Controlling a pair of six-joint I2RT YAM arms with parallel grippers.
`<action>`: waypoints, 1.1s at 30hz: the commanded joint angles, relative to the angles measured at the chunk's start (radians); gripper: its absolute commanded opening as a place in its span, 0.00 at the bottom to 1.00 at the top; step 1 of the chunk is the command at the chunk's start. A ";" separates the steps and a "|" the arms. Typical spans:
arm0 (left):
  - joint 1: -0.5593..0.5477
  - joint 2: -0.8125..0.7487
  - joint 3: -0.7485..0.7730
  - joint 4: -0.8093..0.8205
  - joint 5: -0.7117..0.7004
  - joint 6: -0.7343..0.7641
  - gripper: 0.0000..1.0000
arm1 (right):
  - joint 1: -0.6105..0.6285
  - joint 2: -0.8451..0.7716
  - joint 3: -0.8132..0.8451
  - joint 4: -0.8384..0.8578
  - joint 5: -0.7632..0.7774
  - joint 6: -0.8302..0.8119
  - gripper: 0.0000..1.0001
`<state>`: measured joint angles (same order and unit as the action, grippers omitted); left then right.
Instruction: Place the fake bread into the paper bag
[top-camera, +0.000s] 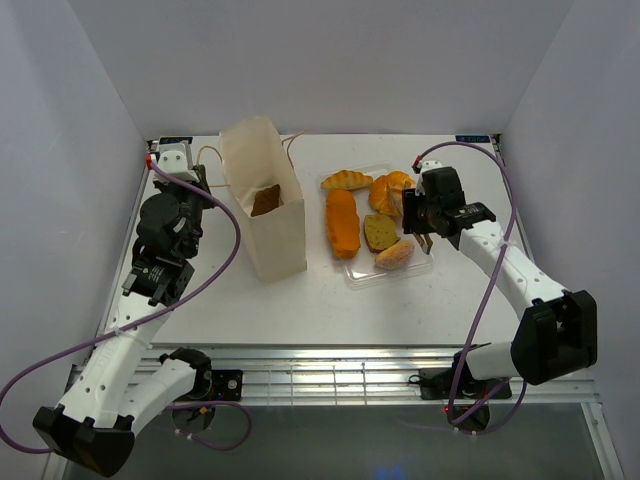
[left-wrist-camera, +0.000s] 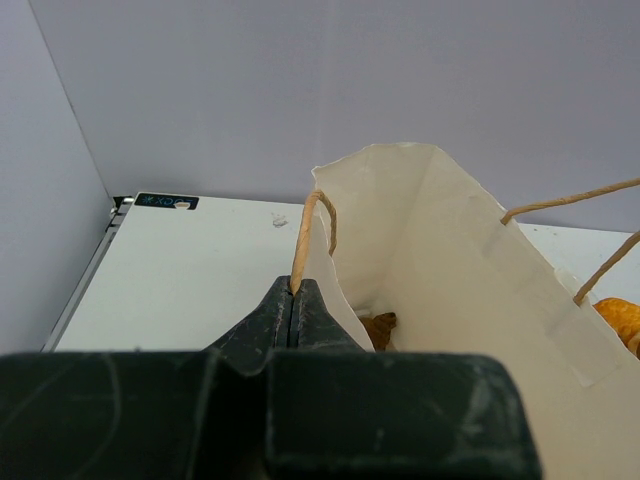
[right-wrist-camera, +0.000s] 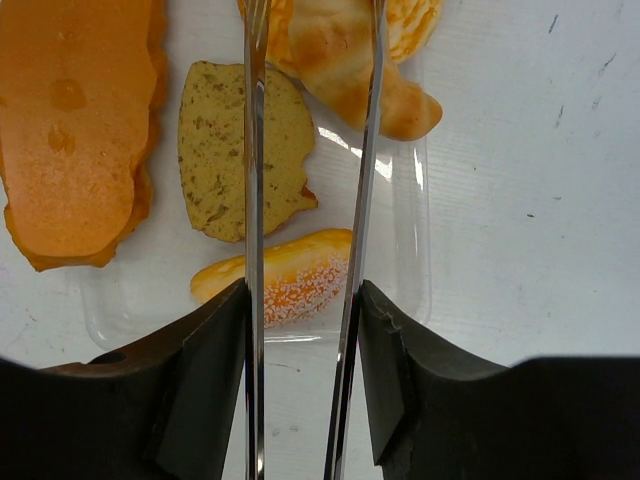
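Observation:
The paper bag (top-camera: 265, 210) stands upright and open left of centre, with a dark brown piece (top-camera: 266, 199) inside. My left gripper (top-camera: 200, 185) is shut on the bag's string handle (left-wrist-camera: 305, 235) at the rim. The other fake bread lies in a clear tray (top-camera: 385, 275): a croissant (top-camera: 346, 180), an orange loaf (top-camera: 342, 222), a tan slice (top-camera: 380, 232), a sugared bun (top-camera: 396, 253) and orange pieces (top-camera: 390, 188). My right gripper (right-wrist-camera: 302, 290) is closing on metal tongs (right-wrist-camera: 252, 150), whose open arms reach over the bun (right-wrist-camera: 300, 275) to a croissant (right-wrist-camera: 340, 60).
White walls close in the table on the left, back and right. The bag's other handle sticks up on its right side. The right arm's cable (top-camera: 500, 230) loops over the table's right side.

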<state>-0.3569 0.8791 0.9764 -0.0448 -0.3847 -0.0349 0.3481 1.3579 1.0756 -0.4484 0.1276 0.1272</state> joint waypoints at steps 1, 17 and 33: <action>0.004 -0.017 0.010 -0.006 0.006 -0.003 0.00 | 0.000 0.012 0.009 0.034 0.023 -0.008 0.51; 0.004 -0.028 0.008 -0.004 0.004 -0.002 0.00 | 0.000 0.052 0.058 -0.042 0.057 -0.001 0.31; 0.004 -0.028 0.005 -0.003 -0.002 -0.002 0.00 | 0.000 -0.014 0.276 -0.150 -0.035 0.003 0.08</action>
<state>-0.3569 0.8730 0.9764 -0.0452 -0.3847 -0.0349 0.3481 1.4101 1.2411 -0.5915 0.1226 0.1272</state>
